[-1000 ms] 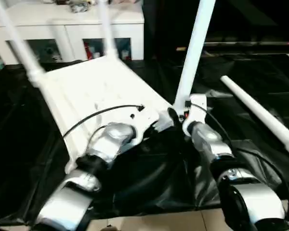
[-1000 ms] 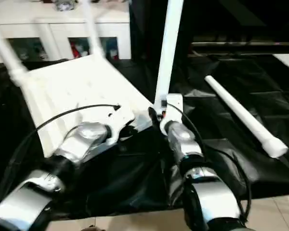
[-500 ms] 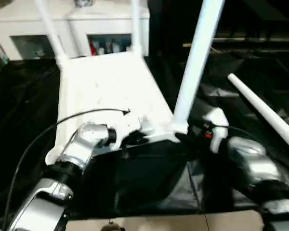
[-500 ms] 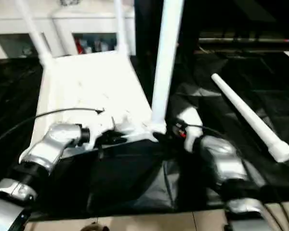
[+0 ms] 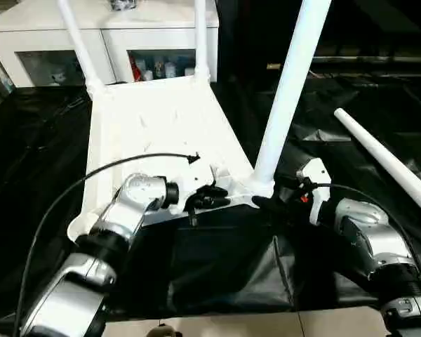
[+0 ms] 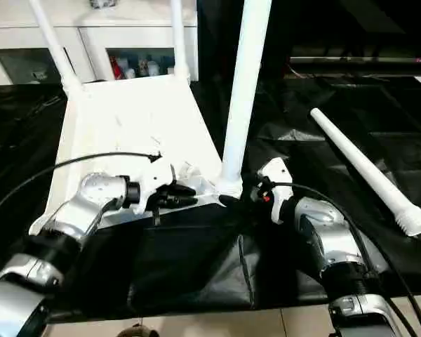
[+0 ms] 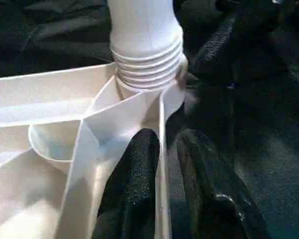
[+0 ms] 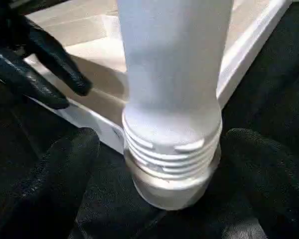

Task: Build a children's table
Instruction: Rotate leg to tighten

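left pincer [image 7: 162,149]: clamped on the near edge wall of the tabletop [image 5: 154,126], one finger each side.
right pincer [image 8: 159,164]: fingers apart, either side of the threaded foot of the upright leg [image 5: 288,91], in the near corner socket.
tabletop: upside down on black-draped desk [image 5: 217,267].
loose leg [image 5: 386,161]: lying beside it, to the right.

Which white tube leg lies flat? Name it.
The loose white tapered plastic tube leg lying on the black cloth at the robot's right; the other three stand upright in the white plastic tabletop.
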